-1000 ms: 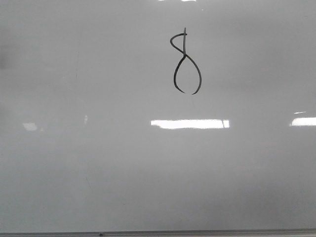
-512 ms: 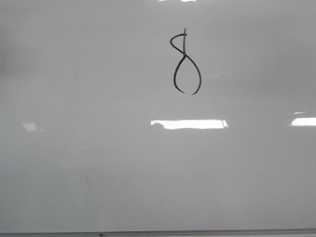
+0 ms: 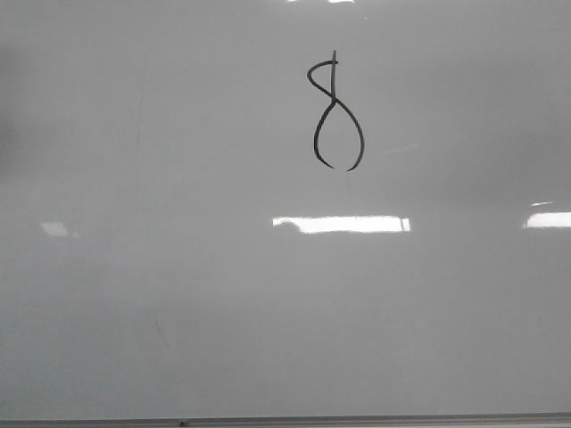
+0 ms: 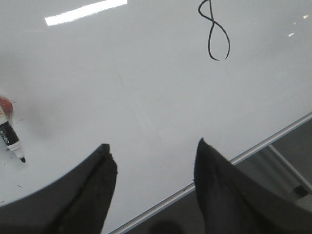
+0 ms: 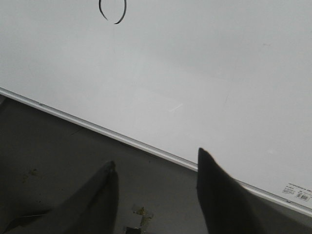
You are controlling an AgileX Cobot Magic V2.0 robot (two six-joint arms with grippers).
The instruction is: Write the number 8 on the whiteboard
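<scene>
A glossy pale whiteboard (image 3: 178, 303) is filling the front view, carrying bright rectangular light reflections and a thin metal edge along the bottom of the frame. The number 8 (image 3: 336, 114) is sitting in the upper centre of that view: a tiny upper loop over a larger teardrop loop whose base is not quite closing. In the left wrist view the left gripper (image 4: 153, 170) is hanging over the board with its fingers spread and nothing between them; a marker (image 4: 10, 139), tip uncapped, is lying on the board at the left edge of the frame, well apart from the figure. In the right wrist view the right gripper (image 5: 156, 187) is likewise spread and empty, hovering over the board's metal edge. The figure is judged essentially complete; finishing well would mean keeping both arms clear of the wet ink, or reclaiming the marker to close the lower loop with one light stroke.
</scene>
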